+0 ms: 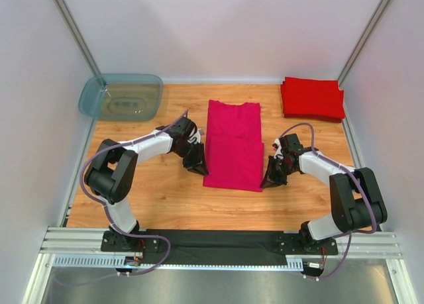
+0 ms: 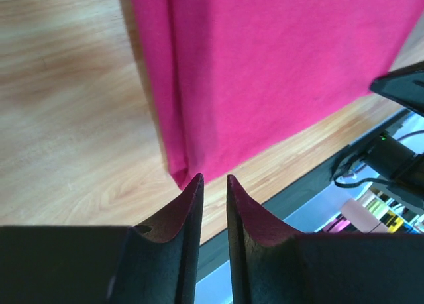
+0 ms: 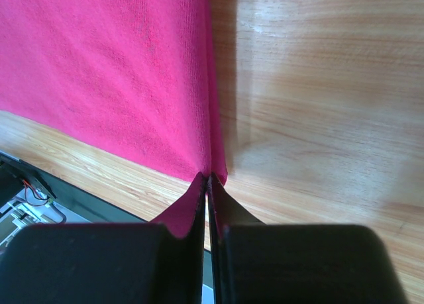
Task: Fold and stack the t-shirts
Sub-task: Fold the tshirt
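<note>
This is a robot laboratory cell, not a home. Plain white walls point(image 1: 218, 26) stand in a frame of aluminium posts point(image 1: 74, 32) around one wooden bench point(image 1: 165, 198). Two arms point(image 1: 149, 144) are bolted to a metal rail point(image 1: 73, 241) at its near edge, with loose cables point(image 1: 82, 177) and bare electronics point(image 2: 371, 208) below.

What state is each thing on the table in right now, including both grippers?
magenta t-shirt: flat on the table, partly folded, near half doubled over.
red t-shirts: folded, stacked at the far right corner.
blue-grey plastic tub: upright at the far left corner.
left gripper: slightly open, holding nothing, at the magenta t-shirt's near left corner.
right gripper: shut on the magenta t-shirt's near right corner.
</note>
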`<control>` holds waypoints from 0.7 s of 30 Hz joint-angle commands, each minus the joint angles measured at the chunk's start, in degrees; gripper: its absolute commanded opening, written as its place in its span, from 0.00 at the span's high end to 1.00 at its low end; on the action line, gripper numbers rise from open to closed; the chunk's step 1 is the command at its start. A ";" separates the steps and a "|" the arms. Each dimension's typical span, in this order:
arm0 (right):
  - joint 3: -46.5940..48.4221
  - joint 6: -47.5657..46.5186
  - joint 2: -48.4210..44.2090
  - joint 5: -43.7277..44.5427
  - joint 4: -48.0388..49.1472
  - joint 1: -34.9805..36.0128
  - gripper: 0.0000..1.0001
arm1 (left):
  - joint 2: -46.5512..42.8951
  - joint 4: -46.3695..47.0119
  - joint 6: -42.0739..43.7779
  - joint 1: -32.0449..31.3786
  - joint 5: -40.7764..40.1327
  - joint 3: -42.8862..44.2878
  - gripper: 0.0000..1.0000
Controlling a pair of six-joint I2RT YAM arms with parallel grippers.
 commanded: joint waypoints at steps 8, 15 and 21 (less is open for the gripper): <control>1.04 -0.58 -1.78 0.58 0.65 0.21 1.00 | 2.09 0.59 2.26 -0.15 -0.82 -0.20 0.71; 1.57 -0.93 -1.52 0.49 0.30 0.21 1.00 | 3.05 1.82 1.21 -0.23 -0.29 -1.34 0.70; 1.65 -1.02 -1.61 0.58 0.30 0.12 1.00 | 3.49 3.14 0.07 -0.23 1.20 -1.44 0.80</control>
